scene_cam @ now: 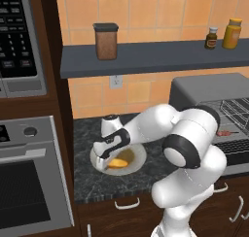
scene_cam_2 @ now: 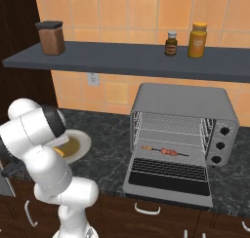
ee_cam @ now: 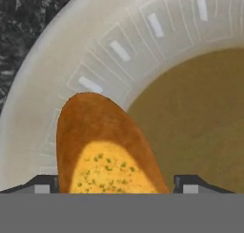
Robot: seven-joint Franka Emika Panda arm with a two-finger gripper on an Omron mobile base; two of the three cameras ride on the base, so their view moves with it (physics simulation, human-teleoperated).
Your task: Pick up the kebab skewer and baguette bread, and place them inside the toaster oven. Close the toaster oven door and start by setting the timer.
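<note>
The baguette bread (ee_cam: 105, 146) lies on a white plate (ee_cam: 71, 50) with a brown centre, on the dark counter. My gripper (ee_cam: 116, 184) is down over it, jaws open, one fingertip close on each side of the loaf's near end. From the left base, the hand (scene_cam: 108, 158) stands over the baguette bread (scene_cam: 118, 163) on the plate (scene_cam: 140, 153). The toaster oven (scene_cam_2: 183, 103) stands at the right with its door (scene_cam_2: 168, 181) folded down flat. The kebab skewer (scene_cam_2: 163, 150) lies on the rack inside.
A shelf above holds a brown jar (scene_cam_2: 51, 37) and two bottles (scene_cam_2: 171, 43) (scene_cam_2: 197, 39). Three knobs (scene_cam_2: 223, 131) run down the toaster oven's right side. A microwave (scene_cam: 17, 37) and a built-in oven (scene_cam: 29, 182) stand left of the counter.
</note>
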